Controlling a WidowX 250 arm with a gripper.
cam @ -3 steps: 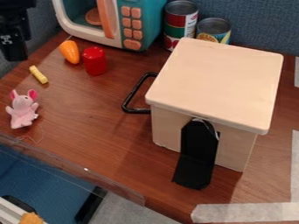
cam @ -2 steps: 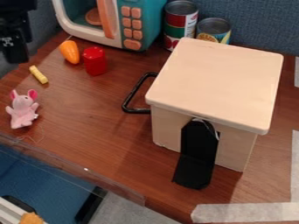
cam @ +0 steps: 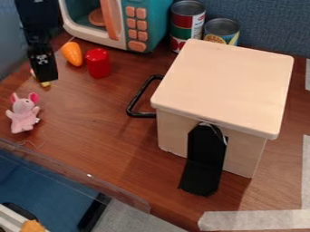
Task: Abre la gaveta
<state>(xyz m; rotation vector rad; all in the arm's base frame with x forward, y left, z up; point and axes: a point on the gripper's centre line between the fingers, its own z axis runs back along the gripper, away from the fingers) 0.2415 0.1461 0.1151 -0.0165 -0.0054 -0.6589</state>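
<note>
One pale wooden box (cam: 227, 86) stands on the desk (cam: 97, 145), its broad flat lid facing up. A black handle (cam: 141, 97) juts from the box's left side as the view has it. This looks to be the pull of the drawer, though the drawer's front is turned out of sight, so how far out it sits is hard to judge.

The black hand (cam: 45, 76) hangs well to the left of the box, pointing down and apart from the handle. Whether it is wide, narrow or holding something, I cannot tell from this angle.

A black angled piece (cam: 205, 158) rests against the box's near face, its lower part running outward. Two cans, a taller one (cam: 187, 21) and a shorter one (cam: 221, 31), stand just behind the box. Beyond the box to the left is a teal and white toy microwave (cam: 134, 25). Left of the box are a red toy (cam: 98, 63), an orange toy (cam: 71, 54), a partly hidden yellow toy (cam: 45, 84) and, well apart from it, a pink plush mouse (cam: 24, 113). Pale tape (cam: 254, 220) lies nearer the camera than the box.
</note>
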